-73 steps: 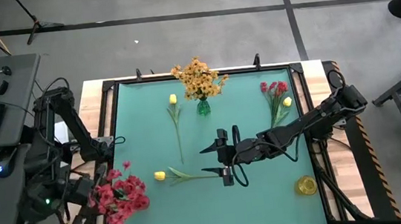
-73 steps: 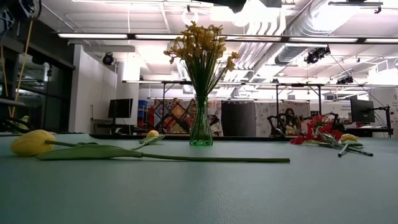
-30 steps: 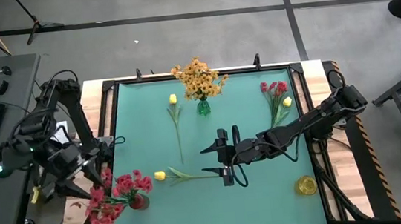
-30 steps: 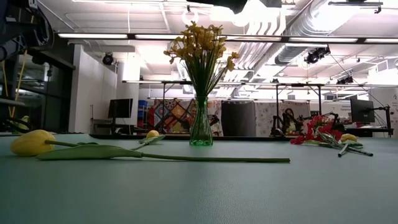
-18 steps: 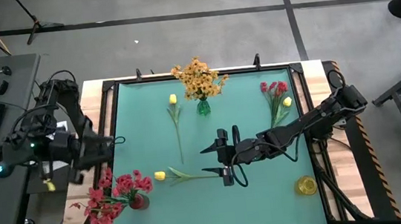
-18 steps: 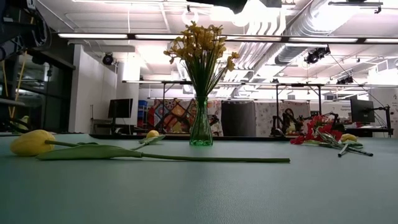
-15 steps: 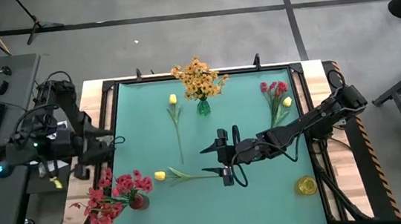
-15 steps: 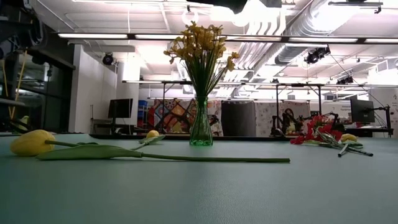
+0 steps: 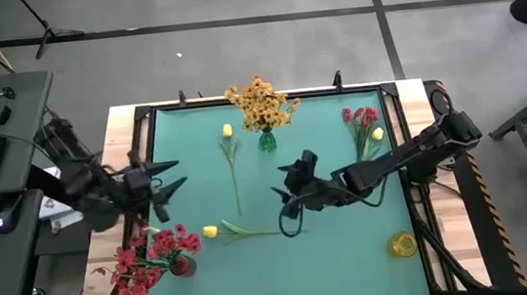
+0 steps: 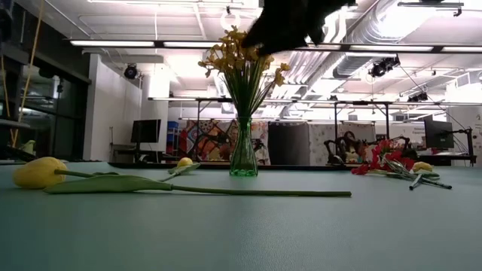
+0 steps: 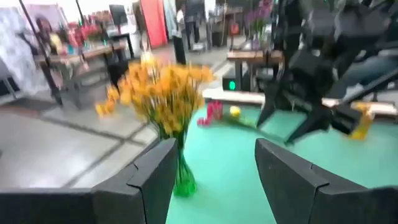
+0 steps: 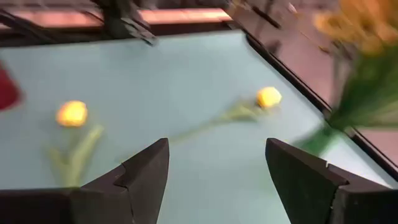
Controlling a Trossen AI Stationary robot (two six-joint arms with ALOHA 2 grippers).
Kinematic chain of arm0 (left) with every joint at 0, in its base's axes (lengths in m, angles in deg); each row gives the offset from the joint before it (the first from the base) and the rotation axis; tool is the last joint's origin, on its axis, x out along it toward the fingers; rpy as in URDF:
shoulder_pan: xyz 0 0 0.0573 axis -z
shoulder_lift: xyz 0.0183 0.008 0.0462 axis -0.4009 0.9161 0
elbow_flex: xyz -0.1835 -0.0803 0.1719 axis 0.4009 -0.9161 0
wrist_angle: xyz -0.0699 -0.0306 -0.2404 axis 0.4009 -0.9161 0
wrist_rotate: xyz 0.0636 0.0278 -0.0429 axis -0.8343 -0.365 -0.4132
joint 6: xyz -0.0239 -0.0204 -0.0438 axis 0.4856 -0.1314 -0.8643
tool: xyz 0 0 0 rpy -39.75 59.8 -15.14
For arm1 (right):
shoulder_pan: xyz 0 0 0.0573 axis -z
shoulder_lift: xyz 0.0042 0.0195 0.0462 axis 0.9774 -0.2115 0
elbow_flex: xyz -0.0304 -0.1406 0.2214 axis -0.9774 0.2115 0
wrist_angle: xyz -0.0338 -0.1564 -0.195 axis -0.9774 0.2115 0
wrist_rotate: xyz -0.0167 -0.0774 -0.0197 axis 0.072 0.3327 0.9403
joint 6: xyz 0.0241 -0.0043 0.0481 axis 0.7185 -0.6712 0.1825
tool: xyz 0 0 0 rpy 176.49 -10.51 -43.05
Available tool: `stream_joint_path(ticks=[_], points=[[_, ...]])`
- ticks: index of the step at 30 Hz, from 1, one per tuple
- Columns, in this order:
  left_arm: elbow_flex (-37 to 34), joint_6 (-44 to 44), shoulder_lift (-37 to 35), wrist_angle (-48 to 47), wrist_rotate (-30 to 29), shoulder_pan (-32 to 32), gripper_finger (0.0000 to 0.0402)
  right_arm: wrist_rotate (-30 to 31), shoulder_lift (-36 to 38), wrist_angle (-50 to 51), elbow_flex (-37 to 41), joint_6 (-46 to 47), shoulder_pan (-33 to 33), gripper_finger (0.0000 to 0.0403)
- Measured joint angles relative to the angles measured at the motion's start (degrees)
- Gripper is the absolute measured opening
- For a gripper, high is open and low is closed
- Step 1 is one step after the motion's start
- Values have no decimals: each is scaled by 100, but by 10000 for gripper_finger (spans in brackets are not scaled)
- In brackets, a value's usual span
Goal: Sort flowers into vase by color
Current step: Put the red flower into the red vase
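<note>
High view, straight down on the teal table mat (image 9: 353,256): left gripper (image 9: 170,175) hovering at the mat's 9 o'clock edge, fingers spread wide, holding nothing. Just below it, toward 7 o'clock, a red vase (image 9: 184,266) packed with red-pink blooms (image 9: 157,252) spilling off the mat's edge. Right gripper (image 9: 287,186) near the mat's centre, fingers wide apart and empty, above the stem end of a yellow tulip (image 9: 211,232) lying flat. Second yellow tulip (image 9: 227,131) lying toward 11 o'clock, stem running down the mat. Green glass vase (image 9: 267,141) at 12 o'clock holding the orange-yellow spray (image 9: 261,102). Loose red flowers (image 9: 359,117) with a yellow bud (image 9: 377,135) at 2 o'clock; yellow vase (image 9: 402,244) at 5 o'clock.

Low view, level across the table: near tulip (image 10: 38,172) lying at 9 o'clock, its stem stretching right; green vase (image 10: 243,159) upright behind it with the orange spray (image 10: 241,53); loose red flowers (image 10: 384,162) at 3 o'clock; dark arm blurred at 12 o'clock.

Left wrist view: own fingers (image 11: 152,180) wide, framing the green vase (image 11: 184,183) and orange spray (image 11: 158,90), with the right arm (image 11: 317,81) beyond.

Right wrist view: own fingers (image 12: 146,174) wide over bare mat; two yellow tulip heads (image 12: 72,114) (image 12: 268,97) beyond.
</note>
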Motion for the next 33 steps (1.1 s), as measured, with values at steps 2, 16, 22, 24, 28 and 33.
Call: stream_joint_path(ticks=[2,16,22,24,28,33], points=[[-158,-107,2,118,500,-423,204,123,0,314,0,306,93,256],[-781,2144,460,3185,4193,-3978,204,535,0,1098,2,753,387,256],[-781,1976,1124,3357,5749,-5246,204,1096,0,2116,31,1231,387,256],[-781,2109,1422,3480,5946,-5416,204,1442,0,2369,203,1578,387,256],[-781,2328,2070,3807,6086,-5539,204,1662,0,2629,858,2552,429,256],[-781,2553,2827,4512,6285,-5532,204,1575,19,2957,1767,4312,563,256]])
